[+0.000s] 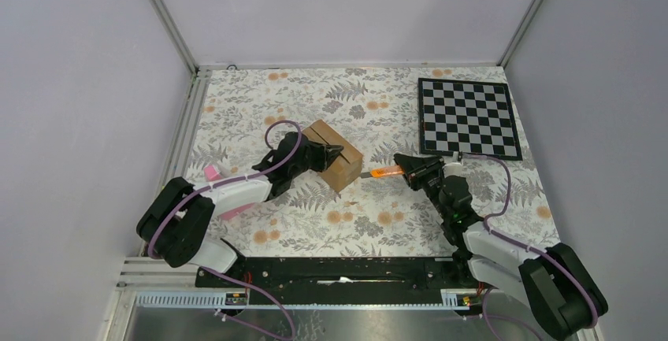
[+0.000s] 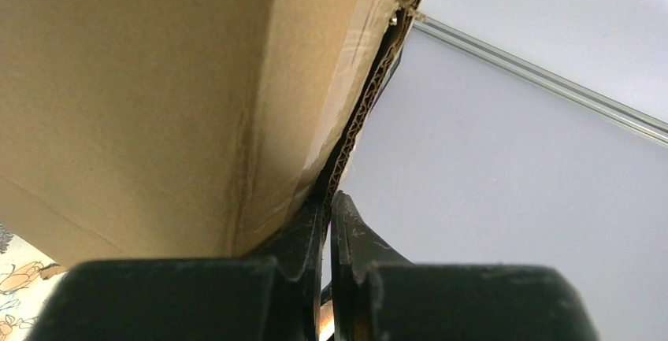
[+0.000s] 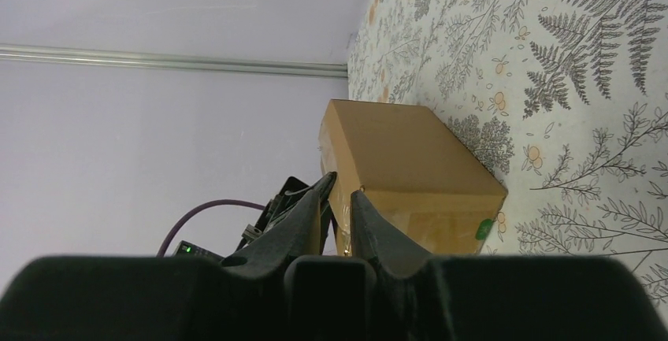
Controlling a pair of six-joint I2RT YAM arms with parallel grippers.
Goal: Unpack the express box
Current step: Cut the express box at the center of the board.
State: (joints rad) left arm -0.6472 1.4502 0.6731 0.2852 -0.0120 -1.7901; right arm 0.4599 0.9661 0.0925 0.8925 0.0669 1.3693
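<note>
Your top view looks steeply down from above and behind the arm bases, taking in the whole floral-patterned tabletop. Your left wrist camera sits almost against the small brown cardboard box, facing the pale grey wall beyond. Your right wrist camera, rolled sideways, looks low along the tabletop at that box from nearby. All three views share it.

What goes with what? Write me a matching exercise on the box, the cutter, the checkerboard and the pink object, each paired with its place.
Things:
1. express box
2. cutter
3. checkerboard
4. pink object

Places:
A. far right corner of the table
B. held in the right gripper
C. near the table's left edge
D. mid-table, its edge pinched by the left gripper

Pairs: 1-D, 2-B, 3-A, 4-C
</note>
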